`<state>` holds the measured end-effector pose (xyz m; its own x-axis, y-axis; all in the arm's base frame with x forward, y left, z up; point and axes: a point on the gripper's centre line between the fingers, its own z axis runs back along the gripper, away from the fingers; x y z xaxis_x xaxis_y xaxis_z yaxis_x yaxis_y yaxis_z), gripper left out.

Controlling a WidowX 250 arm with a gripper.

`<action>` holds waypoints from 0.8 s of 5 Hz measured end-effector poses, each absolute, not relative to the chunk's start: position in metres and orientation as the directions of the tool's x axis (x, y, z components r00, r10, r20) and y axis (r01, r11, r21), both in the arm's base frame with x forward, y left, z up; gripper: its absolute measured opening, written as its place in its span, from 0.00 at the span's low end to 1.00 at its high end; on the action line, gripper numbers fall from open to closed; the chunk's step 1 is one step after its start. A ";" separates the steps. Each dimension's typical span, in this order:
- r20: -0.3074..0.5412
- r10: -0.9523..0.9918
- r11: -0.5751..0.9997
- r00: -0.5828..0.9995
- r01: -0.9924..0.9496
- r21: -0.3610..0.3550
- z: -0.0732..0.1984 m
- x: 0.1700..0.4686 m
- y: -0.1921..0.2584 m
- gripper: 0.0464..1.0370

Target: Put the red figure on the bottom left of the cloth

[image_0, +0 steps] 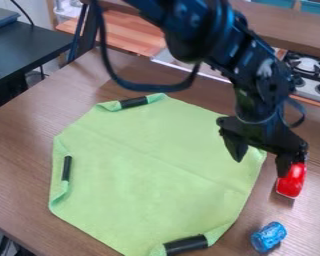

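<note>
Red figure, one (291,181): on the tabletop (16,165), just off the green cloth's 3 o'clock edge. Pincer, one (261,168): at the same edge, two fingers spread apart, the outer beside the figure; contact cannot be told. Crinkled blue cylinder, one (268,236): off the cloth at 4 o'clock. Green cloth, one (149,175): edges folded round three black tubular clips, at 9 (66,168), between 11 and 12 (134,102), and 5 o'clock (186,244). Stove, one (307,75): beyond, toward 2 o'clock.
</note>
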<state>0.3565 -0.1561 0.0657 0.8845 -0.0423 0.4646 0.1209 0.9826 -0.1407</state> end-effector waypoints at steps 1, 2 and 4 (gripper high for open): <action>0.444 0.046 0.988 0.895 0.025 -0.151 0.049 0.364 -0.166 0.96; 0.444 0.069 0.989 0.893 -0.004 -0.147 0.041 0.372 -0.174 0.96; 0.455 0.088 0.988 0.886 -0.020 -0.154 0.035 0.392 -0.198 0.96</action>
<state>0.3923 -0.1977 0.0354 0.8862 0.0884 0.4549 -0.0195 0.9879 -0.1539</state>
